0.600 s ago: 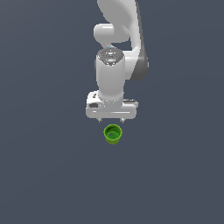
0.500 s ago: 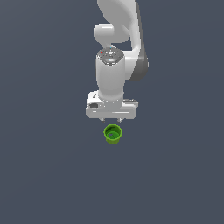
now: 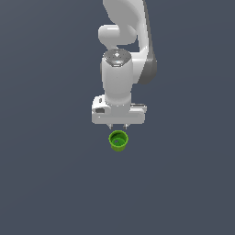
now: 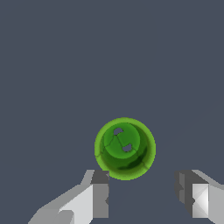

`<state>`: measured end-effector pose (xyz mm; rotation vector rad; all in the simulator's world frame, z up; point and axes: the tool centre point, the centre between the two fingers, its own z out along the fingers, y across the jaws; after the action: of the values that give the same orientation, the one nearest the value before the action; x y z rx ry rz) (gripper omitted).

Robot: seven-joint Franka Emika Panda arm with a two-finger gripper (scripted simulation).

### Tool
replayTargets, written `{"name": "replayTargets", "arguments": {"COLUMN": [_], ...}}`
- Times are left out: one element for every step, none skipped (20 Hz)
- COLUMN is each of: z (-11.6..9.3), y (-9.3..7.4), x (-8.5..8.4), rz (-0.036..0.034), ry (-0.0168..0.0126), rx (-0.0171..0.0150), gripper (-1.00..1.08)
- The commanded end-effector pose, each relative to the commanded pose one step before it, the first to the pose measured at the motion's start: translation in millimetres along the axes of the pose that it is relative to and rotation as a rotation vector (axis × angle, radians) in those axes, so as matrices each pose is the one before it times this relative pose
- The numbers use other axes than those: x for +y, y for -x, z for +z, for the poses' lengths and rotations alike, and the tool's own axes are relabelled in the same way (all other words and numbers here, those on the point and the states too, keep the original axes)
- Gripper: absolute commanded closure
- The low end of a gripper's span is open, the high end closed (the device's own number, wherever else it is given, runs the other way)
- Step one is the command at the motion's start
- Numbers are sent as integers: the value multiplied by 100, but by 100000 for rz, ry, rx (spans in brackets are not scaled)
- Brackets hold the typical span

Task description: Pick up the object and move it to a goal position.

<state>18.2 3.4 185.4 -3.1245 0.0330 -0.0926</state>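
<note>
The gripper (image 3: 118,125) is hovering over the green cup (image 3: 118,141), its jaws spread wide and holding nothing. The approach step is in hand. The cup, round, smooth and upright, is sitting on the plain grey floor (image 3: 46,183), just ahead of the fingertips (image 4: 100,192). Next, centring and descending appear necessary.

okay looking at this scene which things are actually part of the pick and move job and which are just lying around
Part of the job:
- cup, green, upright on the floor, not held
- hand, open, fingers apart, cup not between them

Lying about:
- nothing else shows; only the bare grey floor, and no goal marker is visible
</note>
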Motion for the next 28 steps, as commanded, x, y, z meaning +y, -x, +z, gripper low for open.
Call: {"name": "replayTargets", "arguments": {"z": [53, 43, 59, 70, 81, 93, 104, 116, 127, 139, 151, 162, 174, 185, 196, 206, 216, 225, 232, 229, 226, 222, 218, 214, 210, 206, 201, 197], "y": [-14, -12, -16, -18, -21, -25, -28, -30, -33, -36, -38, -41, -43, -45, -47, -49, -50, -51, -51, -49, -47, -45, -43, -41, -38, -36, -33, -31], "x": [-31, -24, -20, -29, -33, -41, -45, -51, -58, -62, -69, -76, -83, -89, -96, -103, -111, -120, -125, -127, -129, -132, -133, -135, -137, -139, -141, -142], "rz": [318, 294, 393, 467, 546, 627, 707, 789, 866, 953, 1040, 1126, 1213, 1303, 1391, 1478, 1567, 1653, 1721, 1726, 1727, 1726, 1728, 1728, 1730, 1729, 1731, 1733], "ry": [94, 121, 166, 201, 237, 273, 313, 357, 399, 448, 500, 554, 610, 672, 735, 801, 870, 941, 1004, 1030, 1053, 1073, 1094, 1112, 1131, 1146, 1162, 1175], "rx": [-137, -115, -153, -181, -209, -237, -263, -290, -312, -336, -358, -377, -393, -406, -416, -421, -421, -416, -401, -368, -333, -297, -260, -222, -184, -144, -104, -63], "gripper": [-20, -20, -20, -20, -20, -20, -20, -20, -20, -20, -20, -20, -20, -20, -20, -20, -20, -20, -20, -20, -20, -20, -20, -20, -20, -20, -20, -20]}}
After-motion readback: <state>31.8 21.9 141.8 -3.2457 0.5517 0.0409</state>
